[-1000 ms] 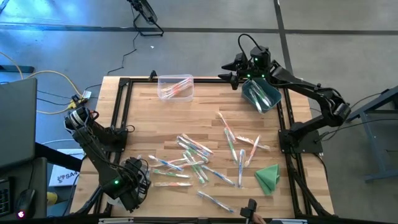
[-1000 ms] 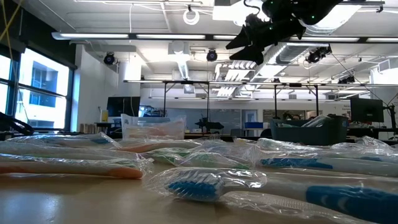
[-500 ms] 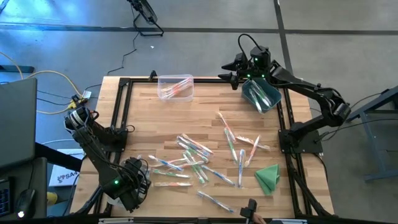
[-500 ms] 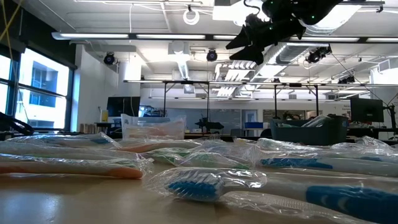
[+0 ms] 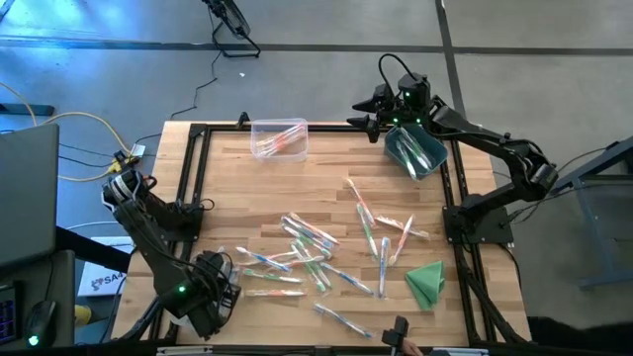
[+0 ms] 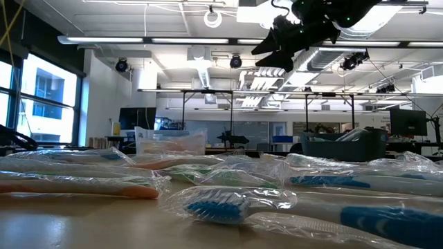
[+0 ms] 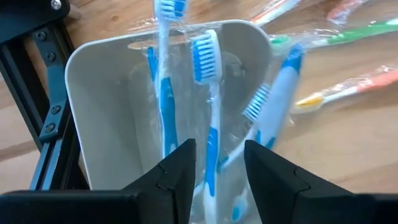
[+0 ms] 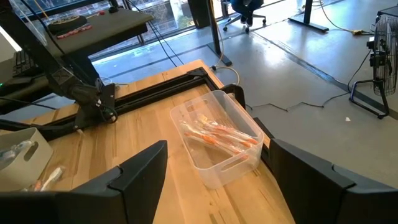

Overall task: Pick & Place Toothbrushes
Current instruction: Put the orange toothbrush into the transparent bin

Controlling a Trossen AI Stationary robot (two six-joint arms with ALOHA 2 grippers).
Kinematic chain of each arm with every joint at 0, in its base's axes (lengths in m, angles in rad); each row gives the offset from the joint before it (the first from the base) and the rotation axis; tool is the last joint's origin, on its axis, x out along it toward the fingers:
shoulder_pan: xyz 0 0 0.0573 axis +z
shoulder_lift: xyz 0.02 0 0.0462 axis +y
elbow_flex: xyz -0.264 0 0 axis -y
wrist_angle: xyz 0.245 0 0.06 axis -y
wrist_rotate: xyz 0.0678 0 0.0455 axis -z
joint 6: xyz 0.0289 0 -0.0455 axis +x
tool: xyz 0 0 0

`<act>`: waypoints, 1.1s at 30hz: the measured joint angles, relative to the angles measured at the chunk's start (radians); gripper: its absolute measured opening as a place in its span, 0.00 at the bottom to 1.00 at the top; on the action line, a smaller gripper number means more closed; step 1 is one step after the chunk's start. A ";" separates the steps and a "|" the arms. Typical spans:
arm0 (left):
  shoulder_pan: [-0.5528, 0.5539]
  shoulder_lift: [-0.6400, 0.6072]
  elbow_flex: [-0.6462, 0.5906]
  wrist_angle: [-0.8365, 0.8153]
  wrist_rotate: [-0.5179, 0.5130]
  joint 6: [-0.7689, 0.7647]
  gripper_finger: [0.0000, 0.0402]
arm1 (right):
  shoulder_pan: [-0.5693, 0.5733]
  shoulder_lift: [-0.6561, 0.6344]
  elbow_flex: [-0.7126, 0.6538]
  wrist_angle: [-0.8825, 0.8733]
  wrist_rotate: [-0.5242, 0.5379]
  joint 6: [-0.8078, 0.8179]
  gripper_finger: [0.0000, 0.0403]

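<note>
Several wrapped toothbrushes [image 5: 316,252] lie scattered across the middle of the wooden table. My left gripper [image 7: 219,180] points down over a white bin [image 7: 106,112] at the near left corner. It is open above several blue toothbrushes [image 7: 163,106] that stand leaning in the bin. One blue brush [image 7: 210,134] rises into the gap between the fingers, and I see no touch. My right gripper [image 8: 217,186] hangs open and holds nothing at the far right, beside a teal bin [image 5: 415,150]. A clear bin [image 8: 217,137] at the far edge holds orange brushes.
A folded green cloth [image 5: 427,282] lies near the right front. Black frame rails [image 5: 188,178] run along the table's left, far and right sides. Bare wood lies between the clear bin and the scattered brushes. The low view shows wrapped brushes [image 6: 221,200] close up.
</note>
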 joint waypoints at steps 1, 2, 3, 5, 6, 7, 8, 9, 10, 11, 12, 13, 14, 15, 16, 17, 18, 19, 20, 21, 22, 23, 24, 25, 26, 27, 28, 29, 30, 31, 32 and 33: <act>0.000 0.000 0.011 -0.010 0.000 0.000 0.33 | 0.000 0.000 0.000 0.000 0.000 0.000 0.68; 0.000 0.000 0.024 -0.018 0.000 0.000 0.33 | 0.000 0.000 0.000 0.000 0.000 0.000 0.68; 0.000 0.000 0.037 -0.028 0.000 0.000 0.33 | 0.000 0.000 0.000 0.000 0.000 0.000 0.68; 0.003 0.000 0.059 -0.047 -0.003 -0.003 0.33 | 0.000 0.000 0.000 0.000 0.000 0.000 0.68; 0.010 0.000 0.069 -0.057 -0.006 -0.004 0.33 | 0.000 0.000 0.000 0.000 0.000 0.000 0.68; 0.018 0.000 0.079 -0.065 -0.006 -0.004 0.33 | 0.000 0.000 0.000 0.000 0.000 0.000 0.68; 0.025 0.000 0.089 -0.074 -0.007 -0.004 0.33 | 0.000 0.000 0.000 0.000 0.000 0.000 0.68; 0.034 -0.001 0.098 -0.090 -0.008 -0.003 0.33 | 0.000 0.000 0.000 0.000 0.000 0.000 0.68; 0.044 -0.002 0.108 -0.109 -0.009 -0.003 0.33 | 0.000 0.000 0.000 0.000 0.000 0.000 0.68; 0.057 -0.004 0.117 -0.124 -0.010 0.007 0.33 | 0.000 0.000 0.000 0.001 0.000 0.000 0.68; 0.072 -0.005 0.125 -0.134 -0.010 0.026 0.33 | 0.000 0.000 0.000 0.002 0.000 0.000 0.68; 0.090 -0.005 0.128 -0.135 -0.010 0.053 0.33 | 0.000 0.000 0.000 0.002 0.000 0.000 0.68; 0.107 -0.004 0.133 -0.140 -0.010 0.085 0.33 | 0.000 0.000 0.000 0.004 0.000 0.000 0.68; 0.123 -0.004 0.135 -0.141 -0.010 0.120 0.33 | 0.000 0.000 0.000 0.006 0.000 0.000 0.68; 0.140 -0.004 0.140 -0.146 -0.013 0.152 0.33 | 0.000 0.000 0.000 0.006 0.000 0.000 0.68; 0.158 -0.004 0.140 -0.146 -0.014 0.184 0.33 | 0.000 0.000 0.000 0.007 0.000 0.000 0.68; 0.176 -0.004 0.139 -0.147 -0.013 0.213 0.33 | 0.000 0.000 0.000 0.008 0.000 0.000 0.68; 0.195 -0.004 0.139 -0.147 -0.013 0.243 0.33 | 0.000 0.000 0.000 0.007 0.000 0.000 0.68; 0.214 -0.004 0.139 -0.146 -0.013 0.274 0.33 | 0.000 0.000 0.000 0.007 0.000 0.000 0.68; 0.235 -0.004 0.139 -0.148 -0.013 0.308 0.33 | 0.000 0.000 0.000 0.007 0.000 0.000 0.68; 0.255 -0.004 0.139 -0.150 -0.013 0.344 0.33 | 0.000 0.000 0.000 0.008 -0.001 0.000 0.68; 0.275 -0.004 0.139 -0.153 -0.013 0.381 0.33 | 0.000 0.000 0.000 0.007 -0.002 0.000 0.68; 0.295 -0.004 0.139 -0.156 -0.013 0.417 0.33 | 0.000 0.000 0.000 0.007 -0.002 0.000 0.68; 0.316 -0.004 0.139 -0.161 -0.013 0.453 0.33 | 0.000 0.000 0.000 0.007 -0.002 0.000 0.68; 0.336 -0.004 0.139 -0.165 -0.013 0.488 0.33 | 0.000 0.000 0.000 0.007 -0.003 0.000 0.68; 0.357 -0.004 0.139 -0.166 -0.013 0.526 0.33 | 0.000 0.000 0.000 0.007 -0.003 0.000 0.68; 0.378 -0.004 0.139 -0.166 -0.013 0.560 0.33 | 0.000 0.000 0.000 0.007 -0.003 0.000 0.68; 0.399 -0.004 0.139 -0.172 -0.015 0.595 0.33 | 0.000 0.000 0.000 0.007 -0.003 0.000 0.68; 0.418 -0.004 0.139 -0.179 -0.022 0.628 0.33 | 0.000 0.000 0.000 0.007 -0.003 0.000 0.68; 0.437 -0.004 0.139 -0.185 -0.032 0.658 0.33 | 0.000 0.000 0.000 0.007 -0.003 0.000 0.68; 0.454 -0.004 0.139 -0.187 -0.046 0.690 0.33 | 0.000 0.000 0.000 0.006 -0.003 0.000 0.68; 0.472 -0.004 0.139 -0.187 -0.061 0.725 0.33 | 0.000 0.000 0.000 0.005 -0.003 0.000 0.68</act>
